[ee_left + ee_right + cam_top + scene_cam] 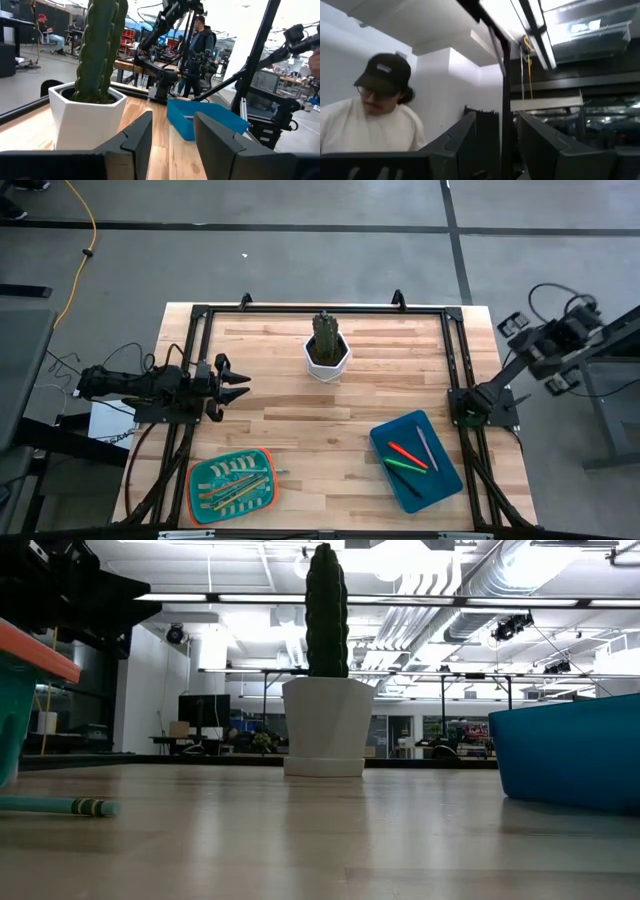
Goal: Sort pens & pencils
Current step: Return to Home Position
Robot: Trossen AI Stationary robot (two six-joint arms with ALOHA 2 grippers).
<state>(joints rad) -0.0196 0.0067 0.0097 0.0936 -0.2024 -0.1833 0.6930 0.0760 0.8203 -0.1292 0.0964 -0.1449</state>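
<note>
i find my left gripper part open and empty at the table's left edge and the right gripper likewise parted off its right side, while the pens, which i judge light, stiff, slick and best pinched mid-shaft, lie in the blue bin and the pencils in the teal tray.

Blue bin holds pink-red and green pens; teal tray, orange rim.

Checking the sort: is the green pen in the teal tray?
No, the green pen lies in the blue bin, beside the red pen.
</note>
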